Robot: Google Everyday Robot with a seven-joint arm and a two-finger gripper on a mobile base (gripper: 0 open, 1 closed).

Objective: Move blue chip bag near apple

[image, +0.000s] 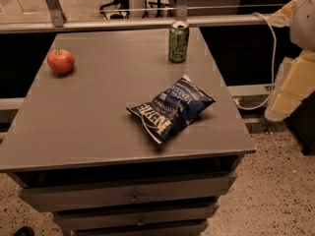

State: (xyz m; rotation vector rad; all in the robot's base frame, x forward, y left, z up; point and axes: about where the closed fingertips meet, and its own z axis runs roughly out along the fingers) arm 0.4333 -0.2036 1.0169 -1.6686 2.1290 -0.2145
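A crinkly dark navy foil blue chip bag [171,109] with white lettering lies puffy and flat on the right-centre part of a grey table [88,122], close to its front edge. Its long axis runs diagonally, from the front-left to the back-right, and the white-edged end points to the front-left.

A small round red apple [60,61] with a smooth skin and a short stem sits at the far left corner, well apart from the bag. A green drink can [178,42] of metal stands upright near the far edge.

The tabletop is matte and flat, with drawers [133,195] below. The floor [275,195] is speckled stone, and a metal rail [123,23] passes behind.

The cream-coloured gripper [293,90] hangs at the right, beside the table and away from the bag; it is fully open.
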